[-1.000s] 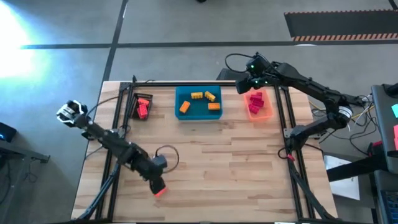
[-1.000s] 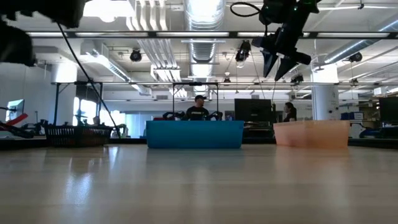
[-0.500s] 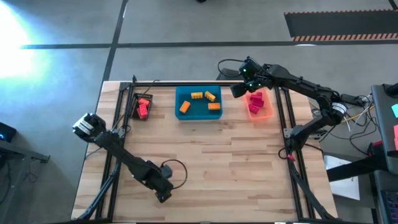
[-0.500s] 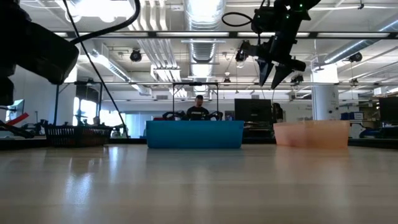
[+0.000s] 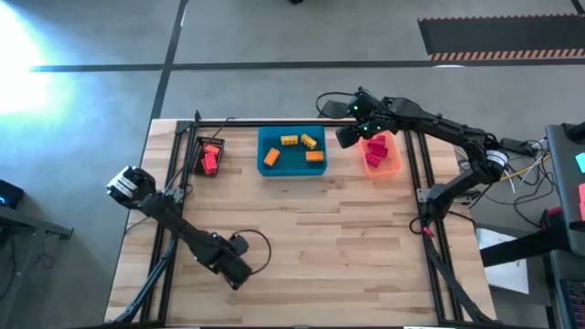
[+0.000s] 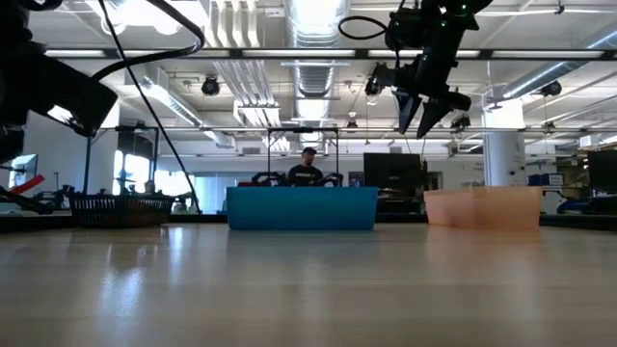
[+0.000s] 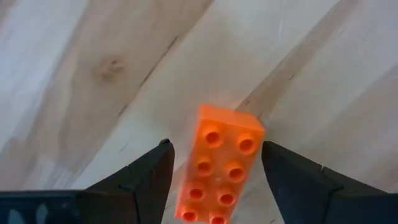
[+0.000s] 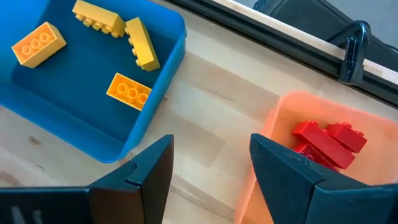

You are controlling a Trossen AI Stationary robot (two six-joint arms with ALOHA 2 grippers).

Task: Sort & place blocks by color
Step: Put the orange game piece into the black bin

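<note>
Near the front of the wooden table (image 5: 366, 247), the left gripper (image 7: 214, 177) hangs low over one orange brick (image 7: 221, 165) lying flat, studs up. Its fingers stand wide apart, one on each long side, holding nothing. The brick looks light, rigid and smooth, so a squeeze across its flat long sides should grip best. The right gripper (image 8: 208, 171), open and empty, hovers between the blue tray (image 5: 265, 137) of yellow bricks (image 8: 121, 92) and the orange tray (image 8: 280, 124).

An open-plan robotics lab — exposed ceiling ducts (image 6: 307, 58) and strip lights overhead, polished concrete floor (image 5: 274, 37) with hazard-striped tape (image 5: 501, 55), monitors (image 6: 390, 172) and a seated person (image 6: 307, 169) beyond the wooden bench (image 5: 311, 228).
</note>
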